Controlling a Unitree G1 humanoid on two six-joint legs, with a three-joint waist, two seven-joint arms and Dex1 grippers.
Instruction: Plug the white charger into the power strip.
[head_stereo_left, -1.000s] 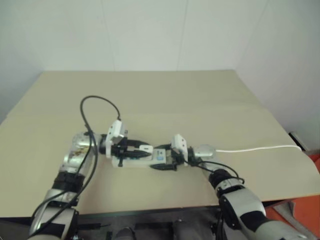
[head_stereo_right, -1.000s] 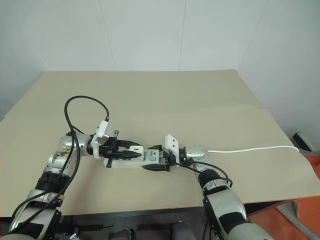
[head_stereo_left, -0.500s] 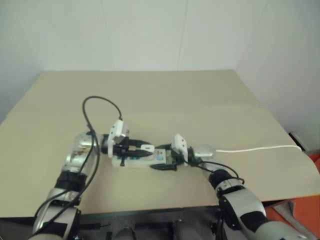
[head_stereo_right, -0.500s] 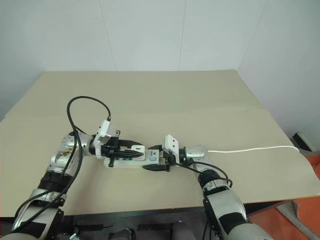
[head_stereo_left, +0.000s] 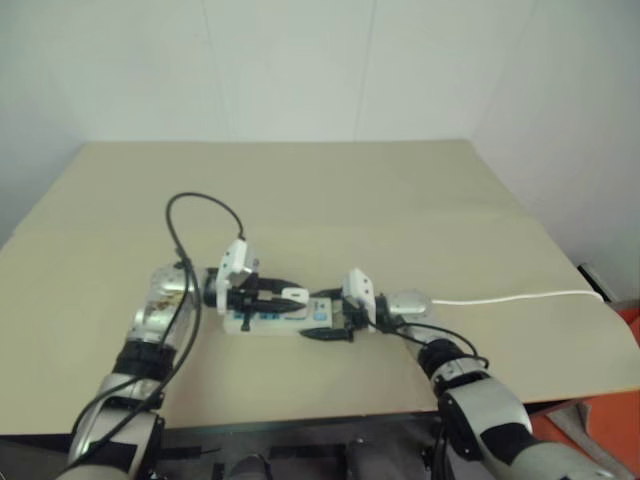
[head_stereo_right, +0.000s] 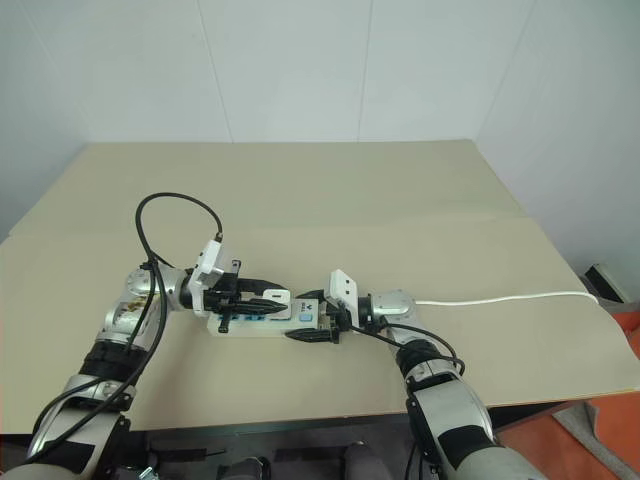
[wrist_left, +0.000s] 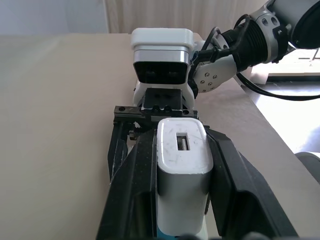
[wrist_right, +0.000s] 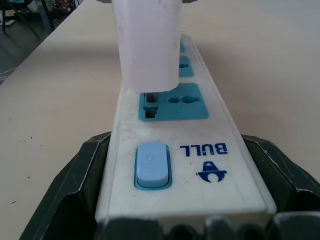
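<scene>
A: Head views. Where do the parts lie?
B: The strip (head_stereo_right: 262, 318) lies flat near the front edge of the table (head_stereo_right: 330, 200), its cable (head_stereo_right: 500, 298) running off to the robot's right. The left gripper (head_stereo_right: 268, 298) reaches in from the left, clamped on the charger (head_stereo_right: 277, 298), which sits over the strip, right of its middle, toward the switch. The right gripper (head_stereo_right: 312, 320) stands wide about the strip's switch end, a finger along each long side

A: Left wrist view. How good is the hold?
B: The charger (wrist_left: 181, 177) sits square between the two fingers (wrist_left: 137, 185), its slotted end face showing, and looks straight along them. Judged advice: leave this hold alone, since regripping would risk twisting the plug

A: Right wrist view. How near is seating?
B: The charger (wrist_right: 146, 42) stands upright over the socket (wrist_right: 171, 102) nearest the switch (wrist_right: 151, 163), its lower edge at the face of the strip (wrist_right: 220, 150). It covers only one side of the socket, and the prongs are hidden, so whether they have entered cannot be told. The black fingers (wrist_right: 75, 185) flank the strip's sides

A: What does the step call for?
B: Probably a straight push down with the plug kept upright while the right gripper steadies the strip. If it resists, ease off and realign instead of forcing, or the strip may tip or slide
</scene>
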